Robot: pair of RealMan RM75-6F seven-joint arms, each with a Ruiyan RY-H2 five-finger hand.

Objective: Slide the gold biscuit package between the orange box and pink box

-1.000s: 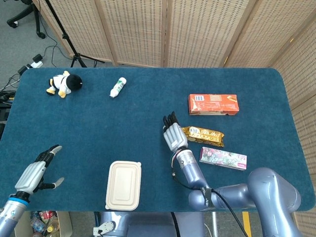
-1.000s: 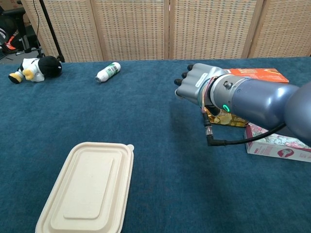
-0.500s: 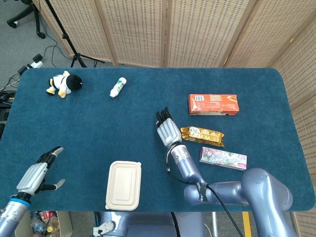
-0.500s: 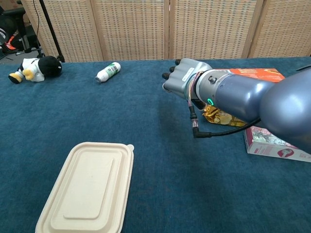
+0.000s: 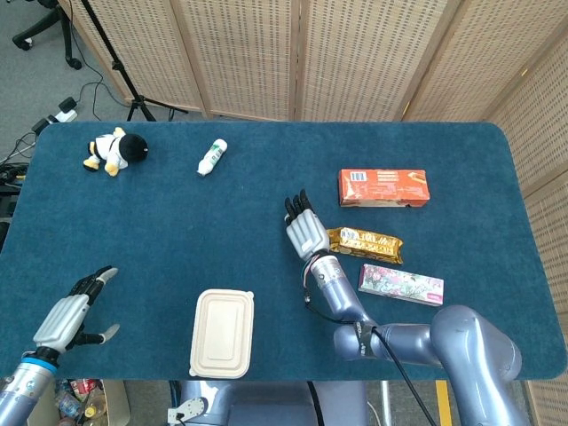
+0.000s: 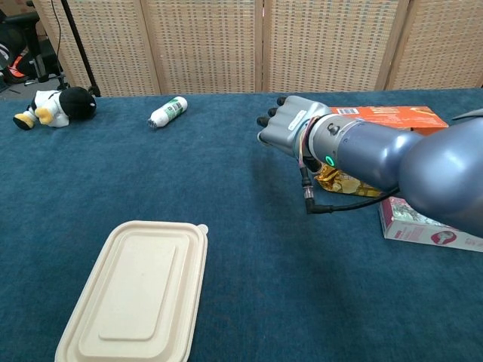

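Already the gold pack (image 5: 365,244) lies between orange box (image 5: 383,187) and pink box (image 5: 400,284); right hand (image 5: 305,232) hovers beside it, empty, fingers straight, presumably for pushing

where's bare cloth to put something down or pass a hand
Wide bare cloth lies between the bottle and the lidded container, and from the penguin toy down to the left hand. It is crowded by the right hand: orange box, gold package and pink box sit close.
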